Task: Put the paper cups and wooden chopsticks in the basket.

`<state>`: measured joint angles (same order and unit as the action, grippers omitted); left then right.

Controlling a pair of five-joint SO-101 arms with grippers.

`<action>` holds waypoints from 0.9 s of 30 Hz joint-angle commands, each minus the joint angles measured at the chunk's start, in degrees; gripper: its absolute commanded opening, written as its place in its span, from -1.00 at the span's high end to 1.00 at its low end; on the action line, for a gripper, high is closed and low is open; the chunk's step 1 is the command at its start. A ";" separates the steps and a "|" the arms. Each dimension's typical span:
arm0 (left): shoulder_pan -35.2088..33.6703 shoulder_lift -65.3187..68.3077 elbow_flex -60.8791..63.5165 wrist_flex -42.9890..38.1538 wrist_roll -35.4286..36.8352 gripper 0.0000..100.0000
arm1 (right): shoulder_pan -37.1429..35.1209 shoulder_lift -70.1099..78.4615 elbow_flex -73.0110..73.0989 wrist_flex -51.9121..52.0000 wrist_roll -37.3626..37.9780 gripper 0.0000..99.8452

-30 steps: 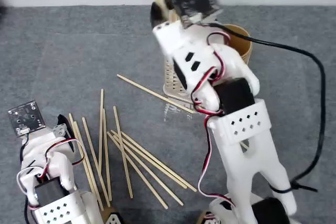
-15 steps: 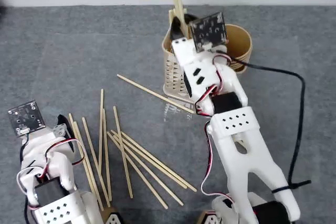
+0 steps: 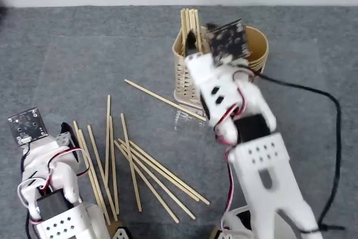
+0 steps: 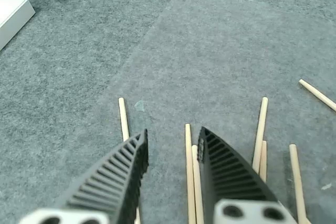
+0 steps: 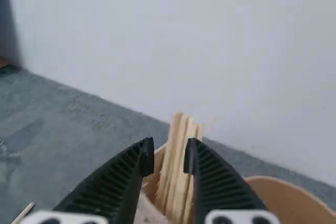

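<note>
My right gripper (image 5: pixel 169 141) has come down from its raised pose to the basket (image 3: pixel 182 85) near the far edge of the table (image 3: pixel 67 54). The chopsticks (image 3: pixel 190 22) it carried now stand inside, its jaws parted around them, released. More loose chopsticks (image 3: pixel 131 163) remain near the front edge beside my left gripper (image 4: pixel 173 132), which is slack and empty.

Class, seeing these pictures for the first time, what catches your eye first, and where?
A bundle of chopsticks stands upright in the pale basket at the table's far side, the right pincer close by it. Nearer, loose chopsticks lie scattered on the grey mat, by the open left pincer.
</note>
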<state>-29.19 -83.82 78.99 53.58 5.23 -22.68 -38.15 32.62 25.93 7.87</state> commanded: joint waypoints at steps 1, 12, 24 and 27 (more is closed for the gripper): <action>-0.18 -0.62 -5.93 3.69 -1.23 0.69 | -4.35 -6.46 -4.13 15.25 -0.70 0.97; 2.46 -0.44 -14.37 14.51 -8.88 0.70 | -8.84 -7.69 17.93 22.37 -10.02 0.97; 4.48 4.04 -20.18 18.37 -11.16 0.70 | -5.14 -7.69 26.37 17.89 -10.20 0.97; 5.98 13.10 -25.10 20.92 -11.25 0.69 | -5.14 -7.69 28.31 14.73 -10.20 0.97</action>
<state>-24.44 -78.46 60.09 72.75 -5.58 -28.40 -44.22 60.66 43.78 -1.89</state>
